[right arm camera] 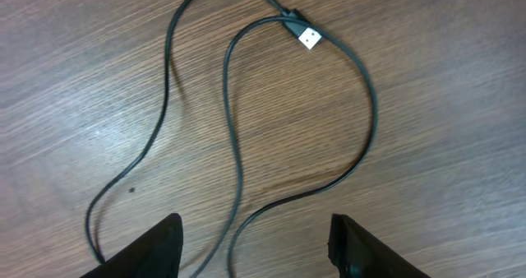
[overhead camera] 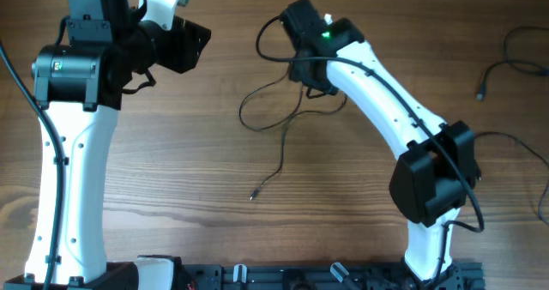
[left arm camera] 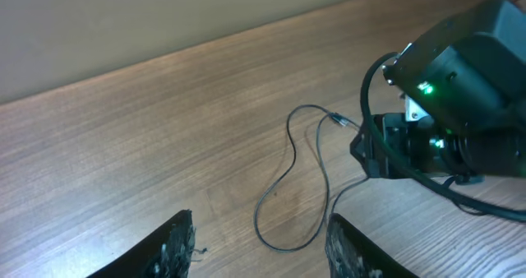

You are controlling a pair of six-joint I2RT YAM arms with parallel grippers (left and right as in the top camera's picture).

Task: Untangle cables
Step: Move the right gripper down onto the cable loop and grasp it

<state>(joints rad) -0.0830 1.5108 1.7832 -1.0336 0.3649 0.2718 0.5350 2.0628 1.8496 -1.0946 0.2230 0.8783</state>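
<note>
- Cable [right arm camera: 233,146]: thin, black, lying loose in open loops on the wooden table [overhead camera: 171,170] at mid-table; one strand trails toward the near edge and ends in a small plug [overhead camera: 253,196]
- Silver-tipped plug [right arm camera: 309,38]: at the top of the loops in the right wrist view; flat on the wood
- Right gripper [right arm camera: 255,222]: directly above the loops; jaws spread wide, grasping nothing; two strands run on the table beneath the gap
- Left gripper [left arm camera: 259,227]: well to the left of the cable, off the wood; jaws parted, empty
- Further thin black cables [overhead camera: 506,65]: at the table's right edge, well apart from both grippers
</note>
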